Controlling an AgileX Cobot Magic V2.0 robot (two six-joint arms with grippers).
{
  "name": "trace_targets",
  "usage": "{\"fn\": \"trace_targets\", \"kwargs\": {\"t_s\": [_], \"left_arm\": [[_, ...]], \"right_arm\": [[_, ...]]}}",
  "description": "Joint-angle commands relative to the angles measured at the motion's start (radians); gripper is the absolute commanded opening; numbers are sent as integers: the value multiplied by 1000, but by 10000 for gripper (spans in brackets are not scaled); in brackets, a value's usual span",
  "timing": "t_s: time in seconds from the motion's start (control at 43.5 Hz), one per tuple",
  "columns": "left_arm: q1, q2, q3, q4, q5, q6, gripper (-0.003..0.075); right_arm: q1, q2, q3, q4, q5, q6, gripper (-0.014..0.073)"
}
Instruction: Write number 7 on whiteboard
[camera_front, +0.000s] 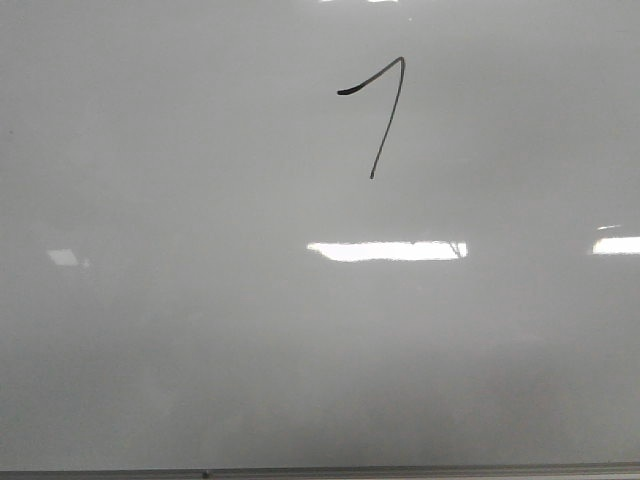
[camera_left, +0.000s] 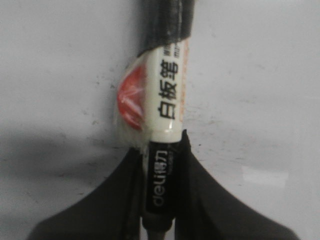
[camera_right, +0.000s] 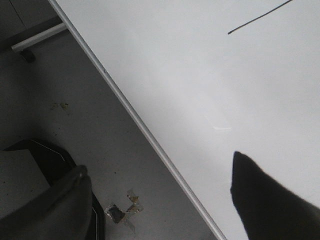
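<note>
Clamping the marker (camera_left: 165, 150), the left gripper (camera_left: 161, 200) holds its black part (right gripper (camera_right: 160, 200) gapes).

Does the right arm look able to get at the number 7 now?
Probably yes: the right pincer is open and empty over the whiteboard edge, with bare board between it and the number 7.

There is one large glossy pale grey-white whiteboard (camera_front: 150, 350), one thin black hand-drawn number 7 (camera_front: 385, 115), and one white-and-black marker pen (camera_left: 167, 125).
</note>
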Motion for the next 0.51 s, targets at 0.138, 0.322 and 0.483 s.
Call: {"fn": "trace_targets", "kwargs": {"t_s": [0.138, 0.322, 0.483], "left_arm": [[-4, 27, -32, 18, -39, -8, 34], [-4, 51, -50, 18, -32, -8, 156], [-4, 51, -76, 18, -14, -8, 234]], "right_arm": [[-7, -7, -32, 29, -51, 1, 592], [-7, -7, -32, 30, -51, 1, 592], [-7, -7, -32, 30, -50, 1, 592]]}}
